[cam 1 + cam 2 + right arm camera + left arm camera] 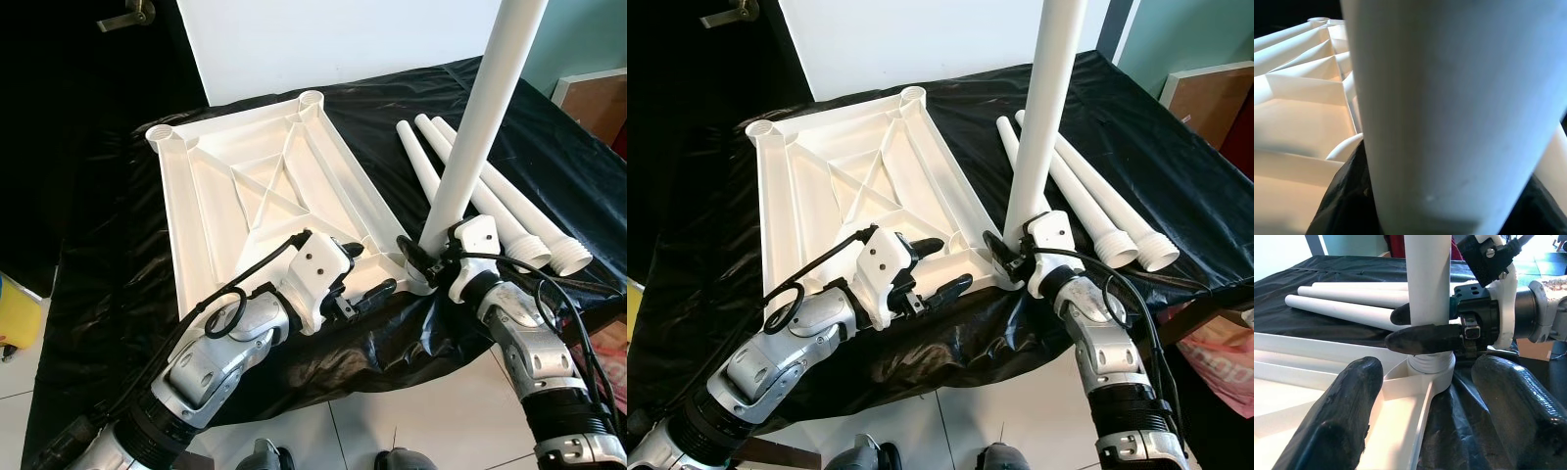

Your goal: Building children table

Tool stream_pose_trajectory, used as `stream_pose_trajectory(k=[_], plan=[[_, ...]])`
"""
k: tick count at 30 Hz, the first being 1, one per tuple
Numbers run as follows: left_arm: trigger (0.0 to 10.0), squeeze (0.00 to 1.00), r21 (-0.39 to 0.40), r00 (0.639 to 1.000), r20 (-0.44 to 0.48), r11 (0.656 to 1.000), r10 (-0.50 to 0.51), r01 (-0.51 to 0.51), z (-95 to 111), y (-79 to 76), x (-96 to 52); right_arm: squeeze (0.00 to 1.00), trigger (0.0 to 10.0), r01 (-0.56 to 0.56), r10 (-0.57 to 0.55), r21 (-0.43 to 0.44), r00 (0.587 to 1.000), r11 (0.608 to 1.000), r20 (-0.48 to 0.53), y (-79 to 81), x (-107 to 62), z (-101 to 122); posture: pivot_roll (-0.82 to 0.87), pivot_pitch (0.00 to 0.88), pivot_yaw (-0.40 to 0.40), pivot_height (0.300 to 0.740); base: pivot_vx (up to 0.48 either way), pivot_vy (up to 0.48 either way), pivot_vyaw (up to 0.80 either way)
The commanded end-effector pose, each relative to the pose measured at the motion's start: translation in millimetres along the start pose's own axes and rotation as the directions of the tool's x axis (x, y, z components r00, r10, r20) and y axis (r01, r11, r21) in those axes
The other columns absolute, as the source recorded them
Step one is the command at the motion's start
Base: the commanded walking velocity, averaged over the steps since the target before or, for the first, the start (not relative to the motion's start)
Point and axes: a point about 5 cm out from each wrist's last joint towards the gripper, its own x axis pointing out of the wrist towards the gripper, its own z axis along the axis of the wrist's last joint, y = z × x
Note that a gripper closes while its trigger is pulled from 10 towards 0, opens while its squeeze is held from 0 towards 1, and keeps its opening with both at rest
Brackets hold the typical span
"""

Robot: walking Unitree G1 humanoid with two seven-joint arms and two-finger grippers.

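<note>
on the black plastic sheet (549,147) draped over the tabletop lay the white moulded table panel (255,186), upside down, its underside a grid of raised ribs with diagonal braces and round sockets at the corners. the near right corner socket (1427,374) held an upright table leg (485,117), a smooth white tapered tube rising out of the picture. the right tool (423,257) was clamped on that leg just above the socket, one glossy black finger (1422,339) crossing the front of the tube and the other behind it. the left tool (362,274) sat at the panel's near edge, just beside the socket, its two thick, glossy black fingers (1344,416) spread apart with nothing between them, one over the panel's inner tray and one over the sheet. three spare legs (480,191) lay side by side on the sheet to the right of the panel, their ridged, threaded ends toward the near edge. below the tabletop showed pale floor tiles (392,421).
</note>
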Motion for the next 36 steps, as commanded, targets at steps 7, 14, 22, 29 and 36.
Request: stream_pose_trajectory(k=[7,14,22,29,36], plan=[[10.0,0.0,0.004,0.987,-0.016,0.987,-0.162,0.162,-3.3,-9.6,-1.3,0.0,10.0,0.175,-0.169,0.036,0.977,0.984,-0.128,3.3,-2.9,-20.6,-0.1,0.112,0.059,0.74,0.0,0.0,0.0],[10.0,0.0,0.006,0.987,-0.018,0.987,-0.162,0.162,-4.0,-10.2,-1.8,0.0,10.0,0.307,-0.294,0.063,0.943,0.95,-0.158,13.2,-6.6,-22.7,-0.1,0.108,0.051,0.74,0.0,0.0,0.0],[10.0,0.0,0.007,0.987,-0.017,0.987,-0.16,0.16,-4.1,-10.4,-1.9,0.0,10.0,0.515,-0.492,0.079,0.847,0.854,-0.2,27.7,-14.1,-25.5,-0.09,0.104,0.048,0.74,0.0,0.0,0.0],[10.0,0.0,0.008,0.987,-0.015,0.987,-0.159,0.159,-3.6,-10.1,-1.5,0.0,10.0,0.593,-0.562,0.12,0.798,0.796,-0.219,41.9,-13.8,-24.2,-0.09,0.1,0.048,0.74,0.0,0.0,0.0],[10.0,0.0,0.011,0.987,-0.018,0.987,-0.157,0.157,-3.5,-8.7,-2.5,0.0,10.0,0.56,-0.536,0.164,0.827,0.812,-0.168,46.4,-10.7,-14.3,-0.09,0.104,0.049,0.74,0.0,0.0,0.0]])
